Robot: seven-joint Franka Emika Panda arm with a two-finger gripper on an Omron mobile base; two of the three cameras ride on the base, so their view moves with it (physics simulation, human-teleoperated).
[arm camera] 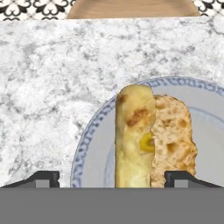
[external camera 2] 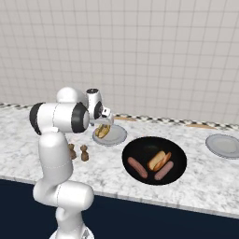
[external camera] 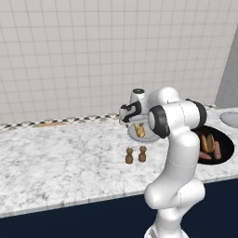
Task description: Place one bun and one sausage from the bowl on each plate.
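While the marble surface (external camera 2: 196, 186) is carrying the black bowl (external camera 2: 175, 173) at the arm's three o'clock, two sausages (external camera 2: 137, 167) and a bun (external camera 2: 158, 160) are lying in it. A second bun (arm camera: 151, 135) is sitting on the near plate (arm camera: 89, 162) under the wide-open gripper (arm camera: 111, 178). Sausages are looking firm but likely slick, best pinched mid-length.

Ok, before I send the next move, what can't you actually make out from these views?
- Near plate: in the left base view the arm covers part of its edge.
- Bun: in the hand view its near end is cut off at the bottom edge.
- Black bowl: in the left base view the arm hides its left part.
- Far plate: cut off by the frame edge in both base views.
- End effector: open, fingers astride the bun; contact unclear.
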